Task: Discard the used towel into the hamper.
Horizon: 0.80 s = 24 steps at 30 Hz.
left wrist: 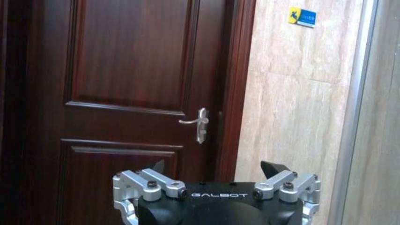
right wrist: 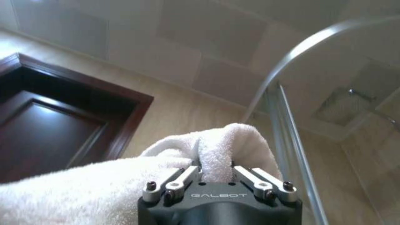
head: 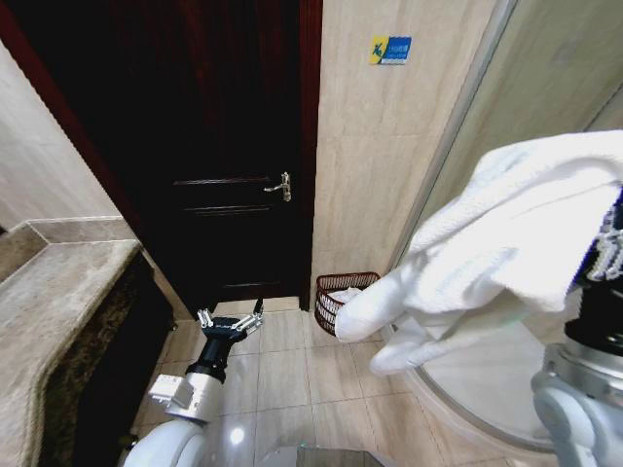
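A big white towel [head: 487, 243] hangs high at the right of the head view, with my right gripper [head: 605, 248] shut on its upper fold. The right wrist view shows the gripper [right wrist: 216, 169] pinching a bunch of the towel [right wrist: 93, 192], the rest draping to one side. The hamper [head: 326, 309], a dark reddish-brown wicker basket, stands on the floor against the tiled wall beside the door frame, far below and ahead of the towel; something white lies inside it. My left gripper [head: 231, 319] is held well above the floor tiles, open and holding nothing, facing the door [left wrist: 217, 169].
A dark wooden door [head: 224, 146] with a metal lever handle [head: 282, 185] is shut straight ahead. A stone counter [head: 49, 311] runs along the left. A curved glass shower enclosure [head: 506, 97] stands at the right, its base rail curving over the floor near the hamper.
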Available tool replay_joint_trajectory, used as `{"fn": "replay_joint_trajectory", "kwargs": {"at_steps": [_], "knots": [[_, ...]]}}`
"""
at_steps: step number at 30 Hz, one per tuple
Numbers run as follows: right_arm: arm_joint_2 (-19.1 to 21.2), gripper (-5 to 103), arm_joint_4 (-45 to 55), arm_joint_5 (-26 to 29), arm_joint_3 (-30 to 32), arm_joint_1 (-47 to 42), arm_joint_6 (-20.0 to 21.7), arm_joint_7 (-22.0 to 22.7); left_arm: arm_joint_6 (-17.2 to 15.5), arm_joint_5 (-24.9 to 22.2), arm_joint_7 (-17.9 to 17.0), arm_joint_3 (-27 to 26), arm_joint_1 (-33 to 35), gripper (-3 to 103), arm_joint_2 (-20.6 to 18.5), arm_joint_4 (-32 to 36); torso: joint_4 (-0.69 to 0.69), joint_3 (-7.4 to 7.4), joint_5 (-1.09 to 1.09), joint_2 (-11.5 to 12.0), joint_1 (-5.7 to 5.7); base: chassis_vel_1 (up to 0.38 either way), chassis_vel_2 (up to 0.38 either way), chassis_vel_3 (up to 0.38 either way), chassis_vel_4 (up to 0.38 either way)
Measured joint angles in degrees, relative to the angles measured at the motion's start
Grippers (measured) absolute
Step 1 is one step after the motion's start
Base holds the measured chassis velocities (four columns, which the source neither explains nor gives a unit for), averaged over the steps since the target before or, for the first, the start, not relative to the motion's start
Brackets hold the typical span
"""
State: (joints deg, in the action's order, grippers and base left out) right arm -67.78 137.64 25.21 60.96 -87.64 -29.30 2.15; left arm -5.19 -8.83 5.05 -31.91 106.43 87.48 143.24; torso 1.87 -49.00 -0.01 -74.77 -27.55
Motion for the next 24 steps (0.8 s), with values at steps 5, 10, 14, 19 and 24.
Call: {"fn": "replay_joint_trajectory", "kwargs": {"at_steps": [5,10,14,19,24], "knots": [[-0.03,13,-1.29,-0.15,-1.35,0.66,-0.14,-0.39,0.00,0.00,0.00,0.00,0.00,100,0.00,0.00,-0.01,0.00,0.01,0.01,0.00,0.000,0.000,0.000,0.000],[-0.48,13,-0.85,-2.52,-4.79,1.65,-0.48,0.50,0.00,0.00,0.00,0.00,0.00,100,0.00,0.00,0.00,0.00,0.01,0.01,0.01,0.000,0.000,0.000,0.000],[-0.66,13,-0.54,-6.26,-5.97,2.51,1.15,3.25,0.00,0.00,0.00,0.00,0.00,100,0.00,0.00,0.00,0.01,-0.01,0.01,0.01,0.000,0.000,0.000,0.000],[-0.86,13,-0.19,-6.89,-5.98,2.38,1.66,3.63,0.00,0.00,0.00,0.00,0.00,100,0.00,0.00,0.00,0.01,0.01,0.02,0.01,0.000,0.000,0.000,0.000],[-0.86,13,-0.18,-6.77,-5.80,2.32,1.38,3.52,0.00,0.00,0.00,0.00,0.00,100,0.00,0.00,0.00,0.01,0.01,0.02,0.01,0.022,0.029,-0.026,-0.048]]}}
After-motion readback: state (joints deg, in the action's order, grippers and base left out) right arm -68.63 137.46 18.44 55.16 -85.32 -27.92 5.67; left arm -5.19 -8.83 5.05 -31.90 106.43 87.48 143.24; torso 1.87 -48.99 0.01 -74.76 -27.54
